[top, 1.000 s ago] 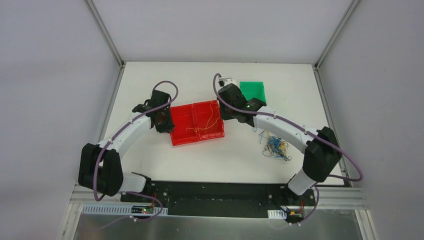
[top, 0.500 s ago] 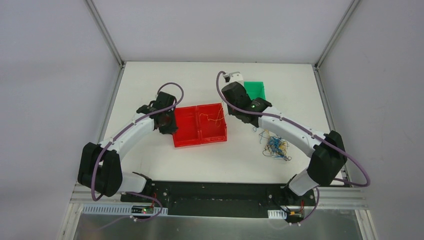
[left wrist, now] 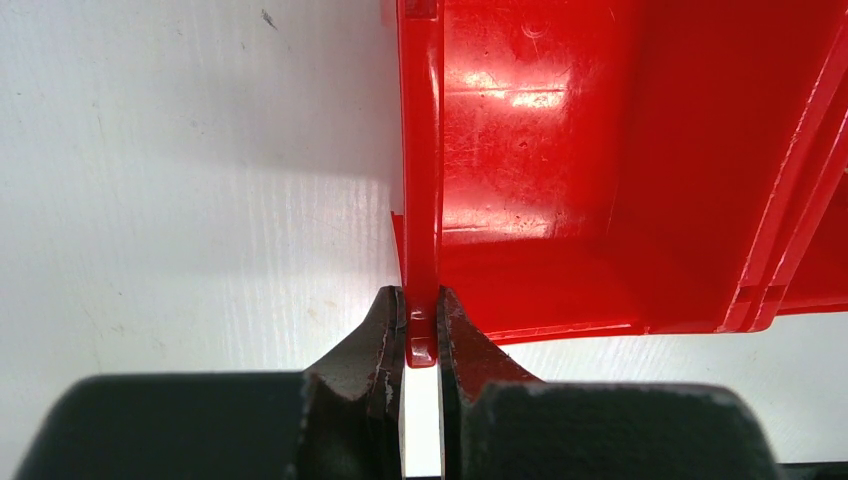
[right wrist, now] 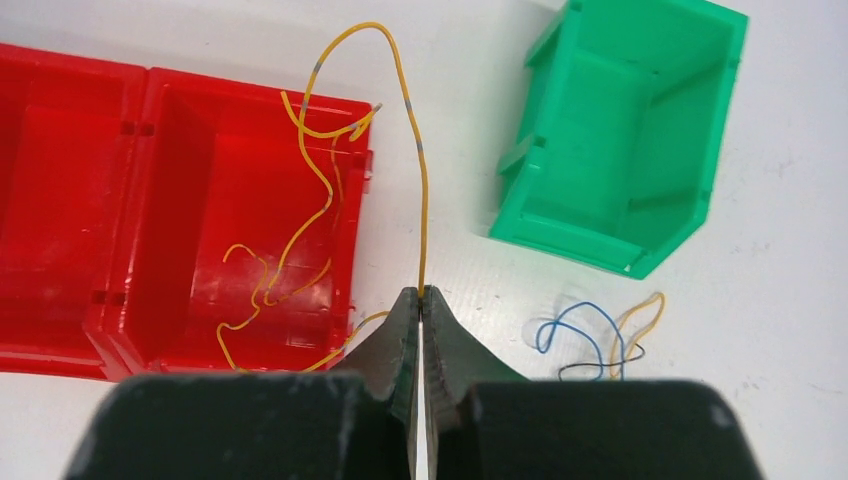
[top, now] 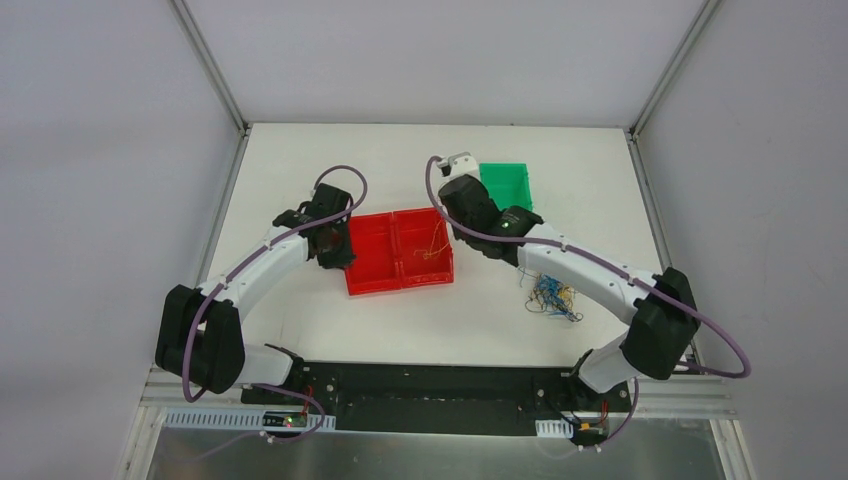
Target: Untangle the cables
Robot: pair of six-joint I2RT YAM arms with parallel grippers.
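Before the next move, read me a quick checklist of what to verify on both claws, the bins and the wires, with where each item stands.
1. Left claw clamped on the left red bin wall: ok.
2. Right claw shut on the yellow wire: ok.
3. Held wire free of the other strands: cannot tell; it arcs over to the loops at the right red bin rim.
4. Green bin clear inside: ok.
5. Tangle sorted: not ok; blue and yellow strands lie knotted on the table.
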